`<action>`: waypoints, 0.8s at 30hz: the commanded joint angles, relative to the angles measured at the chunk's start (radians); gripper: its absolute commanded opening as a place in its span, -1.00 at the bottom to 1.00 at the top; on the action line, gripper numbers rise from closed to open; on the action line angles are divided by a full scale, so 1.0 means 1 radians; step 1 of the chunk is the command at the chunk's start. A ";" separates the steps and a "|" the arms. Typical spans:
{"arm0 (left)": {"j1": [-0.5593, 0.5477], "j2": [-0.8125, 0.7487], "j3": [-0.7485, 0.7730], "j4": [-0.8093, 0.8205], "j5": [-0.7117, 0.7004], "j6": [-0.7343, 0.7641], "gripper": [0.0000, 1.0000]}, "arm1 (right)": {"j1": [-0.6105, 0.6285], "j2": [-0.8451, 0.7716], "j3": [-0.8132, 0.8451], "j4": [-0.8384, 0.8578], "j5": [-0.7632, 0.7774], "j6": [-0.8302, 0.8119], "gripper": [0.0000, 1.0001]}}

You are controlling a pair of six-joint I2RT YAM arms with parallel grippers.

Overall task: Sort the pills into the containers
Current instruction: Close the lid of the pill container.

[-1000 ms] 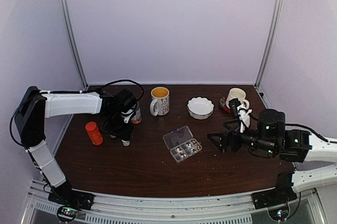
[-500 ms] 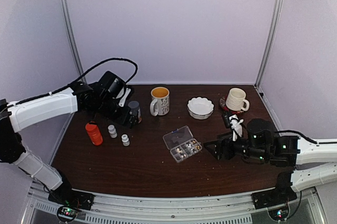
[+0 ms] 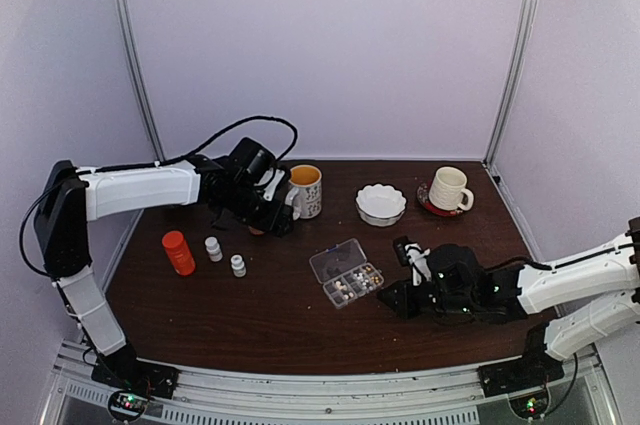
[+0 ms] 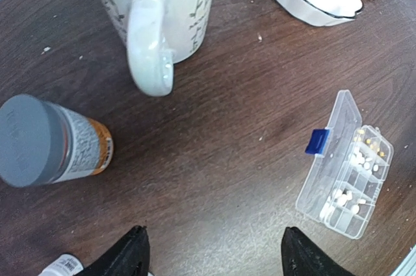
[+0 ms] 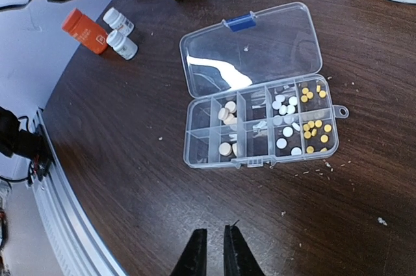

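Note:
The clear pill box point(image 5: 260, 126) lies open on the dark table, its lid point(image 5: 253, 49) folded back. Its containers hold white pills point(image 5: 283, 104), yellow ones point(image 5: 312, 126) and tan ones point(image 5: 227, 110). My right gripper point(image 5: 214, 250) hovers just in front of the box, its fingers point(image 5: 195, 256) almost together, with nothing visible between them. In the top view the right gripper point(image 3: 392, 302) sits right of the pill box point(image 3: 345, 273). My left gripper point(image 4: 214, 260) stands open over bare table beside the mug point(image 4: 156, 10). The pill box point(image 4: 348, 165) is off to its right.
A grey-capped bottle with an orange label point(image 4: 49, 139) stands left of the left gripper. An orange bottle point(image 3: 178, 252) and two small white bottles point(image 3: 213, 248) stand at the left. A white bowl point(image 3: 381, 203) and a cup on a saucer point(image 3: 448, 188) are at the back.
The left arm let go at the small bottles and swung right to the mug, jaws wide. The right gripper slid left toward the pill box and closed its fingers.

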 commanded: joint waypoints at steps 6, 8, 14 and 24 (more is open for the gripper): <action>0.002 0.094 0.055 0.105 0.120 0.048 0.43 | -0.004 0.164 0.009 0.110 0.027 0.067 -1.00; 0.002 0.112 0.062 0.108 0.124 0.055 0.43 | -0.003 0.203 0.020 0.117 0.034 0.072 -1.00; 0.002 0.164 0.064 0.130 0.161 0.069 0.39 | -0.003 0.301 0.030 0.171 0.039 0.097 -1.00; -0.002 0.249 0.077 0.150 0.215 0.064 0.20 | -0.004 0.365 0.049 0.203 0.050 0.096 -1.00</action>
